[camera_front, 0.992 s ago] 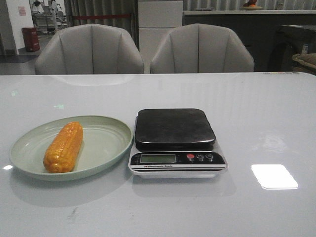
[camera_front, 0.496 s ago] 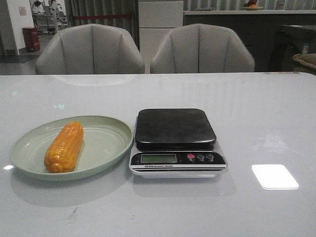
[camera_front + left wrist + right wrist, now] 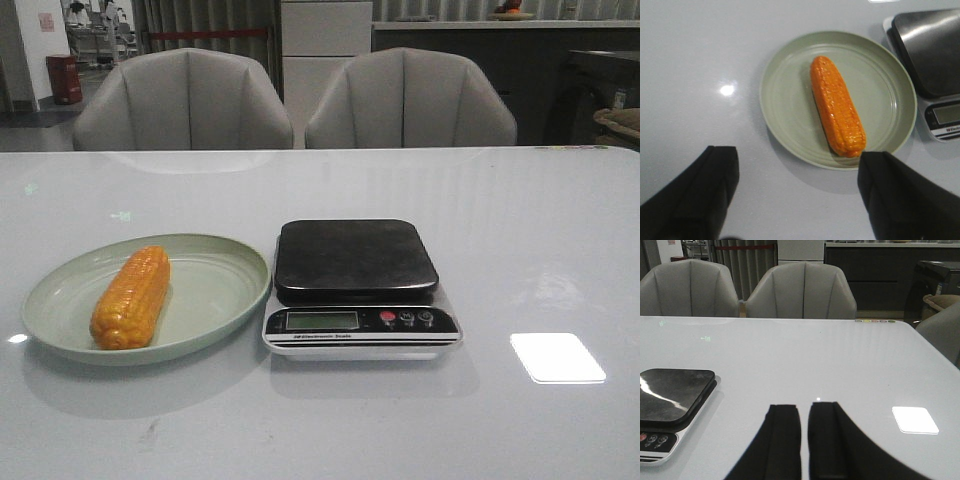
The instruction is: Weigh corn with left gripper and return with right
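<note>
The corn (image 3: 130,297) is an orange-yellow cob lying lengthwise in the green plate (image 3: 215,300) at the table's left. It also shows in the left wrist view (image 3: 836,111), in the plate (image 3: 785,100). My left gripper (image 3: 799,153) is open and empty, with its black fingers (image 3: 715,180) spread wide above the table just short of the plate's rim, apart from the cob. My right gripper (image 3: 804,407) is partly open and empty and sits over bare table to the right of the scale. Neither gripper shows in the front view.
A digital kitchen scale (image 3: 355,262) with a dark platform stands right beside the plate; its display (image 3: 320,321) faces the front edge. It shows in both wrist views (image 3: 932,50) (image 3: 670,395). Two grey chairs (image 3: 185,100) stand behind the table.
</note>
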`<state>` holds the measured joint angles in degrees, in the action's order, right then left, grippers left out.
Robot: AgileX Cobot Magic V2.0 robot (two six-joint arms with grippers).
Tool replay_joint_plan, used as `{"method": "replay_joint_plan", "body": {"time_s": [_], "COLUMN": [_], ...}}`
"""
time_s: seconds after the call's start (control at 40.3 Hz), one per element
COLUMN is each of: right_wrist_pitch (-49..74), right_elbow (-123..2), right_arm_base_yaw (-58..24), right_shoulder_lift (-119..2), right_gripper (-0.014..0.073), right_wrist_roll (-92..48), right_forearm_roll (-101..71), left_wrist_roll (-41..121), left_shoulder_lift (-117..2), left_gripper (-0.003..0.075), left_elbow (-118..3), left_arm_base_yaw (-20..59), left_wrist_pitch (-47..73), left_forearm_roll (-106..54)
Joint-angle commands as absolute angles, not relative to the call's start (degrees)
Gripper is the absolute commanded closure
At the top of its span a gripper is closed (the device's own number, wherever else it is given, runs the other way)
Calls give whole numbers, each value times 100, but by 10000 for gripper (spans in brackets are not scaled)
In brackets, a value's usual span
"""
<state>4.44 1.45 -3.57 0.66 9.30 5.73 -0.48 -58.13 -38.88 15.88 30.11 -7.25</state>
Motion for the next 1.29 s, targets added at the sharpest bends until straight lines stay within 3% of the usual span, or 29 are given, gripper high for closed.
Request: {"method": "replay_joint_plan", "body": {"time_s": [0.0,0.372,0.695,0.843,1.067,1.265], "right_wrist_pitch": [0,0,0,0,0,0], "right_elbow": [175,175,175,175,175,175], "right_arm_base_yaw": [-320,-320,-320,-320,-320,-320], "right_shoulder_lift": [172,172,172,172,172,172], "right_gripper": [375,375,375,375,375,375], "right_wrist_roll": [910,910,910,910,910,910], "right_forearm_roll": [651,651,651,651,651,651], "left_wrist_roll": [-222,-650,-681,-681,-641,-619], "left_shoulder_lift": [-6382,-8685,-9691,-9926,-9889,-9856], "left_gripper": [165,166,183,311,611,601], "left_elbow": [-4368,-5441,-5868,-5930,-6484,-7328], "left_arm_base_yaw": [1950,2513,2513,2513,2539,2896], "left_wrist_pitch": [2726,2775,3082,3083,3488,3652], "left_forearm_roll": [-816,-803,-927,-1054,-1054,-1054]}}
